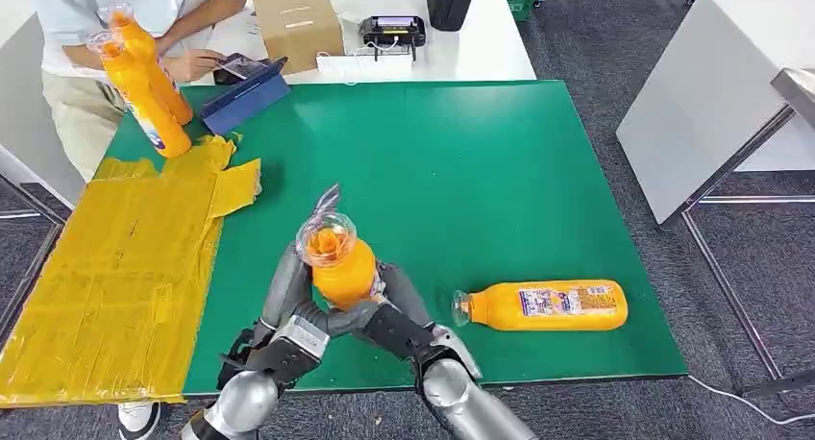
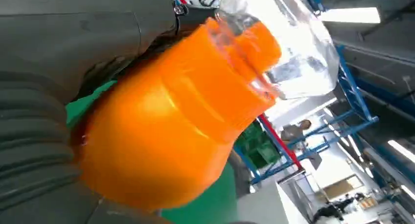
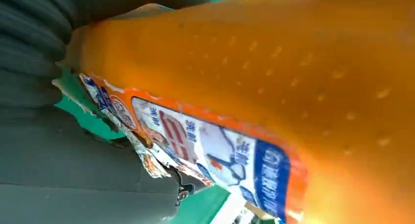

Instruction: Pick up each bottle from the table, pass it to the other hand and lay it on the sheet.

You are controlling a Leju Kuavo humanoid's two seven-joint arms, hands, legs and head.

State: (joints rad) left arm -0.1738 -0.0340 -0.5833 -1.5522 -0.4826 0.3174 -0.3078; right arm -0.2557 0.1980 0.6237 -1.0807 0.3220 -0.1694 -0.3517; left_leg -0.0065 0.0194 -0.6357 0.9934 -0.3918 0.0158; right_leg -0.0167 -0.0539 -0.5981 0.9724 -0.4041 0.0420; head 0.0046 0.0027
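An orange bottle (image 1: 341, 267) with a clear plastic wrap over its cap stands upright above the green table's front edge, held between both my hands. My left hand (image 1: 291, 291) grips its left side and my right hand (image 1: 399, 305) grips its right side. Up close, the left wrist view shows the bottle's shoulder and cap (image 2: 161, 131), and the right wrist view shows its labelled body (image 3: 274, 62). A second orange bottle (image 1: 548, 305) lies on its side to the right of my hands. The yellow sheet (image 1: 115, 267) covers the table's left part.
A person (image 1: 86, 17) at the back left is behind two more orange bottles (image 1: 144, 85) standing at the sheet's far end. A blue tablet (image 1: 245, 89), a cardboard box (image 1: 298, 22) and a black device (image 1: 392, 29) lie behind. A white table (image 1: 711, 85) stands to the right.
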